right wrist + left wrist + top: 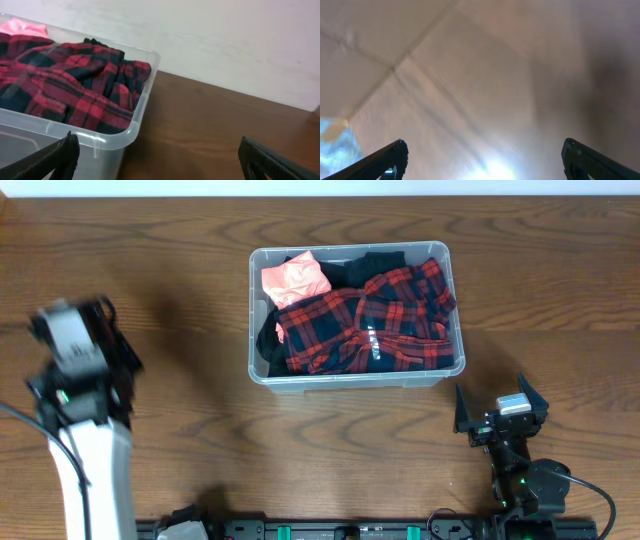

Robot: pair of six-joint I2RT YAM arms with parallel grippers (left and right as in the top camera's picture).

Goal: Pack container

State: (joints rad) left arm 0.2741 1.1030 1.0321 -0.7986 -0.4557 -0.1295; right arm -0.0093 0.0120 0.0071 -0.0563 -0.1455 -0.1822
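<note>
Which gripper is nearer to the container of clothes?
Right. The right gripper sits open just off the container's near right corner. The left gripper, also open, is far out beyond the container's left side.

The right gripper [490,388] has two black, pointed fingers [462,412] with a pale grey block [513,404] between their bases. Behind them sits a rounded black joint [535,485] with small green lights and a thin black cable [592,488]. The left gripper [482,152] has black fingers too. Behind them come a grey-and-black housing [72,345] and a white tubular link [95,480].
</note>
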